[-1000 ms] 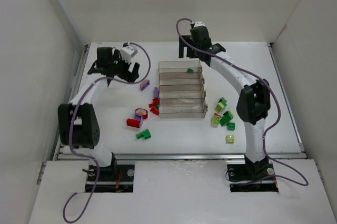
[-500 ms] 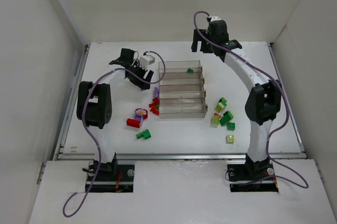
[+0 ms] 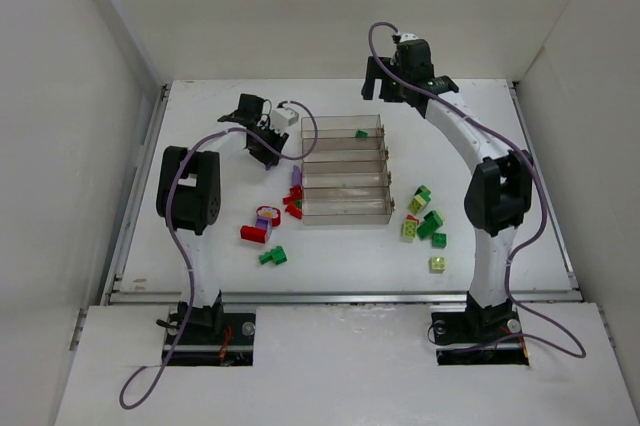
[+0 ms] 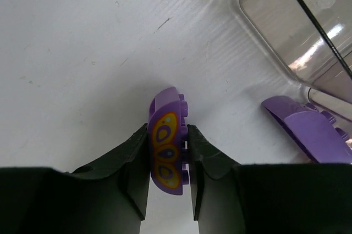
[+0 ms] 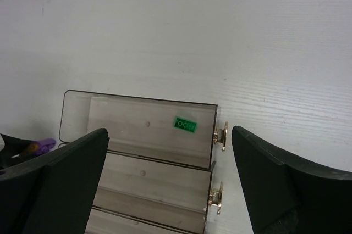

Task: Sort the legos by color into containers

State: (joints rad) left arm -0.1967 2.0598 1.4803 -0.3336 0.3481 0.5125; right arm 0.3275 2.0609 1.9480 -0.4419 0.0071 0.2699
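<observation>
My left gripper [image 4: 168, 157] is shut on a purple lego [image 4: 167, 135] with a yellow butterfly print, down at the white table just left of the clear tray [image 4: 275, 31]. In the top view that left gripper [image 3: 268, 151] sits beside the tray's [image 3: 303, 171] far left corner. The right gripper [image 3: 385, 88] hovers open above the tray's far end, nothing between its fingers [image 5: 66, 173]. One dark green lego [image 5: 185, 124] lies in the farthest compartment [image 5: 126, 129]. The other three compartments look bare.
A second purple lego [image 4: 308, 129] lies against the tray's left wall. Red legos [image 3: 292, 204] and a green one [image 3: 273, 256] are scattered left of the tray. Green and lime legos [image 3: 422, 216] cluster to its right.
The left gripper swung right toward the tray and closed on the purple butterfly lego. The right gripper moved back and to the right early on, then held still, staying open.
</observation>
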